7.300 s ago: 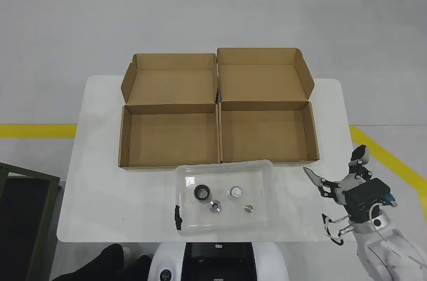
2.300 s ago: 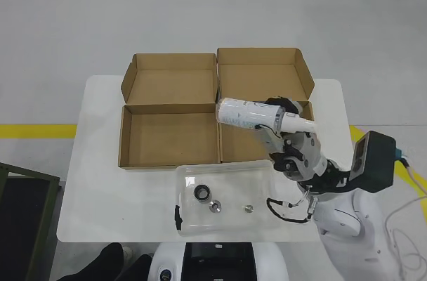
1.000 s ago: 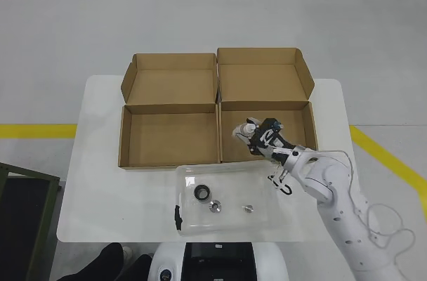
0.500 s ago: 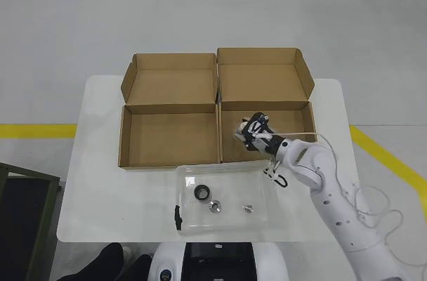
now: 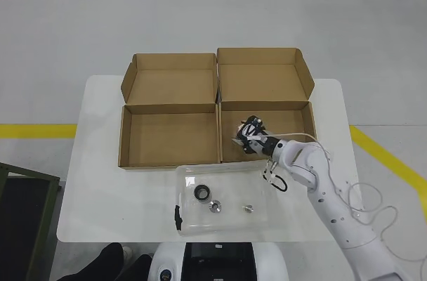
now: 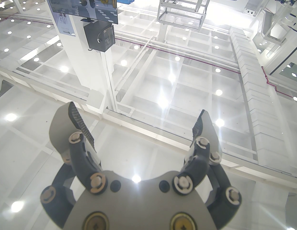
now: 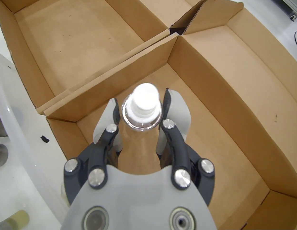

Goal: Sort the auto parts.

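Right gripper [image 7: 140, 111] opens around the white-capped part [image 7: 144, 96] over the right box [image 7: 234, 111] beside its inner wall; dropped high, the part may bounce out; left gripper [image 6: 139, 123] agape.

White table [image 5: 101, 197] w/ 2 boxes [image 5: 170, 137], tray [image 5: 224, 166]

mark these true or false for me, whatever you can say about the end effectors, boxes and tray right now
1. The right end effector is opening around a white-capped part. True.
2. That part hangs over the left-hand box. False: it is over the right cardboard box.
3. The left end effector is open and holds nothing. True.
4. The clear tray is empty. False: a black ring and two small metal parts lie in it.
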